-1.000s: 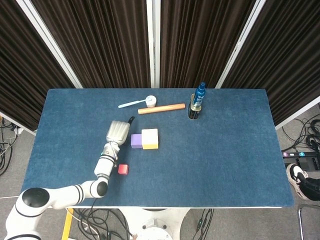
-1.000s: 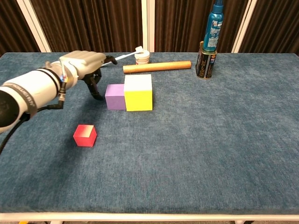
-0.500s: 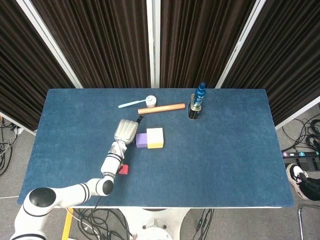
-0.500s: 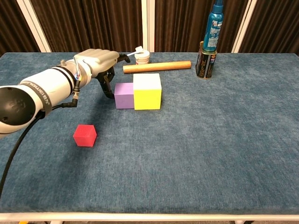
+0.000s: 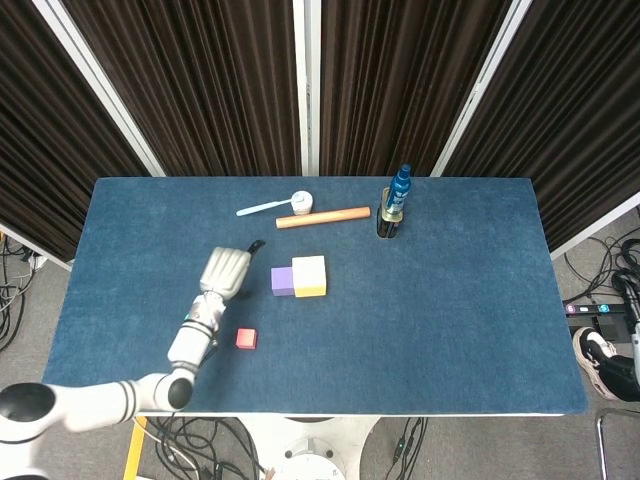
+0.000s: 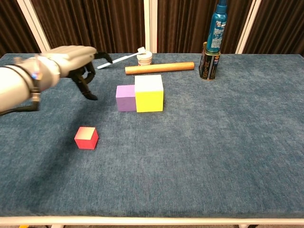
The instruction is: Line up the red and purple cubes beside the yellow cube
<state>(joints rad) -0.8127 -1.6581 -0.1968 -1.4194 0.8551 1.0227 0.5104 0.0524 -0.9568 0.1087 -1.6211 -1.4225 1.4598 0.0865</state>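
Purple cube [image 6: 126,98] touches the yellow cube [image 6: 149,93], row running left-right; left hand [image 6: 71,59] empty, fingers spread.

Small cube [image 6: 126,98] touching bigger cube's [image 6: 149,93] left.

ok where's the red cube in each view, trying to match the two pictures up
Head view: the red cube lies left of centre near the table's front edge, just right of the left arm's wrist.
Chest view: the red cube sits in the left half, alone on the cloth, nearer the camera than the left hand.
Shared landmark: the purple cube touching the yellow cube; the red cube lies front-left of them.
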